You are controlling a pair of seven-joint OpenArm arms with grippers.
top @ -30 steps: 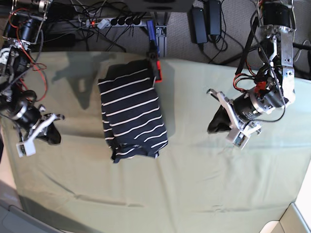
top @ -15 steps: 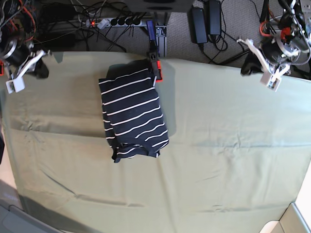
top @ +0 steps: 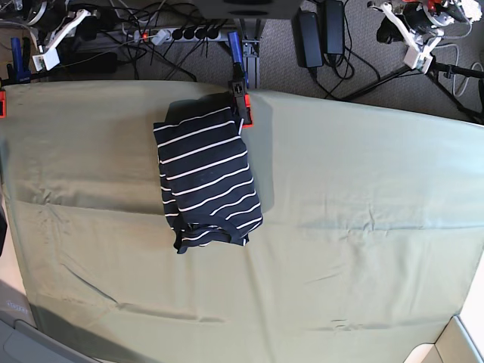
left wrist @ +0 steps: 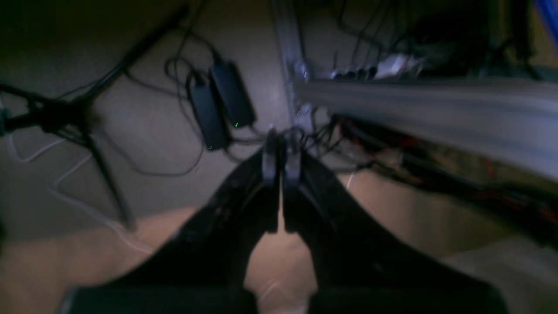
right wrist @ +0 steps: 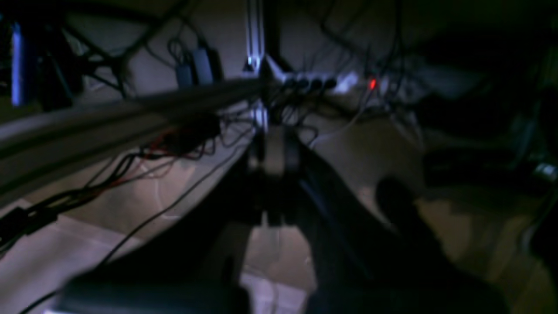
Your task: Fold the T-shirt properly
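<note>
The T-shirt (top: 206, 178), dark navy with thin white stripes, lies folded into a narrow rectangle on the pale green cloth (top: 348, 227), left of centre and near the back edge. Neither gripper touches it. My left gripper (top: 414, 39) is raised beyond the table's back right corner, over the floor. In the left wrist view its fingertips (left wrist: 281, 150) meet, shut and empty. My right gripper (top: 54, 44) is raised beyond the back left corner. In the dark, blurred right wrist view its jaws (right wrist: 274, 150) also stand together with nothing between them.
A blue and red clamp (top: 240, 83) sits at the table's back edge, right by the shirt's top corner. Behind the table lie a power strip (top: 178, 33), two black power adapters (top: 321, 30) and many cables. A white edge (top: 454, 344) shows at the front right corner.
Both arms have swung back from over the cloth to beyond the table's back corners. The folded T-shirt has not moved.
</note>
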